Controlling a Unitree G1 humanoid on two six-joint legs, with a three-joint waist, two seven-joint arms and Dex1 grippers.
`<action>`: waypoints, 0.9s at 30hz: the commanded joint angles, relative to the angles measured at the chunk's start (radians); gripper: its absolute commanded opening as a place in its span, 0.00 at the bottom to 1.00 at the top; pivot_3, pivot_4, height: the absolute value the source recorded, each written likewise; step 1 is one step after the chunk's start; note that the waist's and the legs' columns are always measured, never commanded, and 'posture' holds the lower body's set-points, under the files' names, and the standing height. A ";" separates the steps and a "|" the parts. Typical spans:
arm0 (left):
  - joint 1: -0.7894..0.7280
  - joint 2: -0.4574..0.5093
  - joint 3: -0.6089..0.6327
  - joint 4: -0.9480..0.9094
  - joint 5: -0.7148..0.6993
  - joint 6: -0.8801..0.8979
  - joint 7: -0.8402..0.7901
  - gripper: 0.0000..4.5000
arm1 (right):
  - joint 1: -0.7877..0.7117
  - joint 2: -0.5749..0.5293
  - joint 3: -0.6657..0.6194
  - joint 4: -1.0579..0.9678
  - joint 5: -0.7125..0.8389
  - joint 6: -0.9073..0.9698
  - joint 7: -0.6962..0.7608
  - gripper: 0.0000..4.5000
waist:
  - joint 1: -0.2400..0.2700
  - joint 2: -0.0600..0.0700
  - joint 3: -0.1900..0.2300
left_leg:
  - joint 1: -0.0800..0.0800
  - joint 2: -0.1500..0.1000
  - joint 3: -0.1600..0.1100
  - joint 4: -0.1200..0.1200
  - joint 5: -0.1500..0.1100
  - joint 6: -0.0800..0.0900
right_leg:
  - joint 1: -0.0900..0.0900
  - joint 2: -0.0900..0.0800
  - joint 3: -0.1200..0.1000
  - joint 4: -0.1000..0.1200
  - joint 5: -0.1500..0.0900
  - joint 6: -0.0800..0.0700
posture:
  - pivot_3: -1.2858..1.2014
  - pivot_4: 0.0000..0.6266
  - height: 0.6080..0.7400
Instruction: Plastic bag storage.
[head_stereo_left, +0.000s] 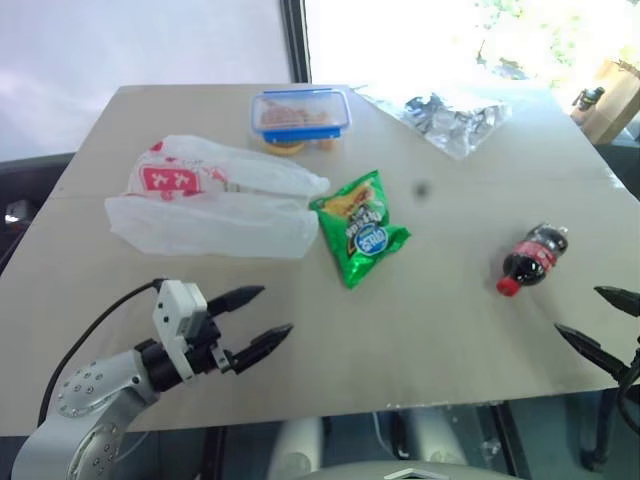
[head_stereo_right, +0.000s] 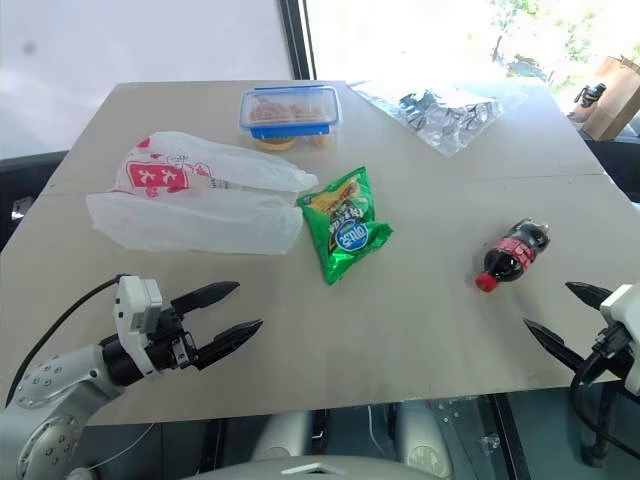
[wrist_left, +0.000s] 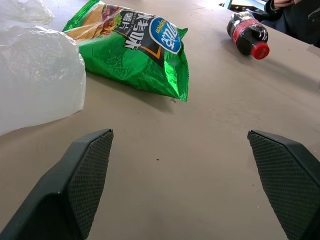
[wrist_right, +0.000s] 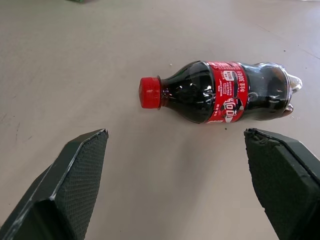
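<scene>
Plastic bag (head_stereo_left: 215, 200) lying flat on the table's (head_stereo_left: 430, 330) left side, just beside the green chip packet (head_stereo_left: 362, 226). Thin, see-thru white, crumpled, w/ a red square logo + red marks at one end. Left gripper (head_stereo_left: 258, 318) near it, fingers spread, holding nothing. Right gripper (head_stereo_right: 562, 313) also spread wide, empty, near the cola bottle (head_stereo_left: 532, 258).

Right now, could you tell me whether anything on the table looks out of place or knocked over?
The cola bottle lies on its side, cap on, nothing spilled. The plastic bag lies flat and rumpled beside the chip packet. Nothing looks damaged.
</scene>
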 joint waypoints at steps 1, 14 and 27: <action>-0.029 0.001 0.002 -0.057 -0.031 0.015 0.041 1.00 | -0.008 -0.008 -0.014 0.005 0.006 -0.036 0.011 0.98 | 0.000 0.000 0.000 | 0.000 0.000 0.000 0.000 0.000 0.000 | 0.000 0.000 0.000 0.000 0.000 0.000 | 0.52 0.24 1.00; -0.514 0.037 -0.150 -0.077 -0.004 0.345 0.481 1.00 | -0.050 -0.001 0.025 -0.239 0.219 -0.004 0.007 0.98 | 0.016 0.000 0.000 | 0.001 -0.001 -0.001 0.003 0.000 0.000 | 0.002 0.003 0.000 0.003 0.002 0.004 | 0.52 0.24 1.00; -1.015 0.020 -0.440 0.311 0.295 0.700 0.736 1.00 | -0.142 -0.046 0.120 -0.316 0.226 0.005 -0.065 0.98 | 0.017 -0.002 0.001 | -0.001 -0.003 -0.001 0.005 0.000 0.000 | 0.003 0.004 -0.003 0.004 0.003 0.005 | 0.52 0.24 1.00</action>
